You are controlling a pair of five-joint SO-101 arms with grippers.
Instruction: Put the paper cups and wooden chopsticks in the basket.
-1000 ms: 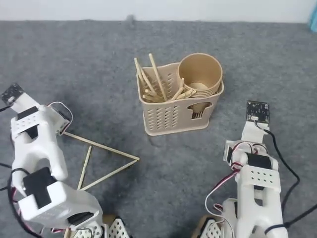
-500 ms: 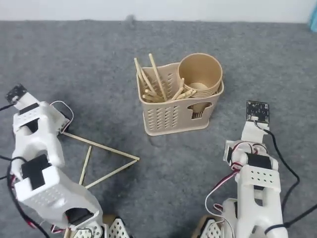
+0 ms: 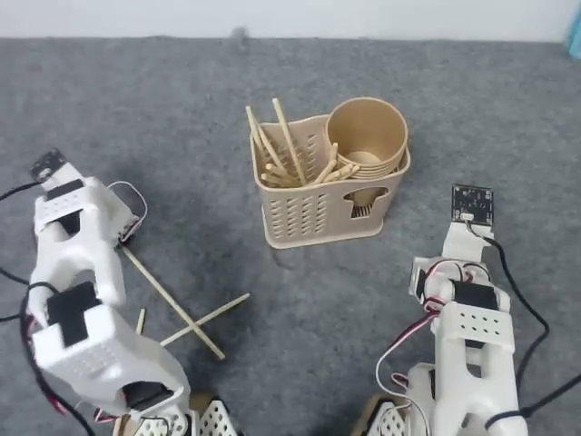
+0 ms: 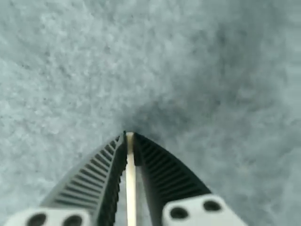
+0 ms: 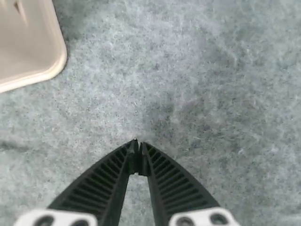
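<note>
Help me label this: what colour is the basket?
The basket is beige, its wall pierced by rows of small slots; clearest in the high view.

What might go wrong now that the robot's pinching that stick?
The left end effector grips the chopstick near one end, so its long free part may swing or slip out. It crosses another chopstick and might drag it along. The basket already looks crowded, so it may not drop in cleanly.
</note>
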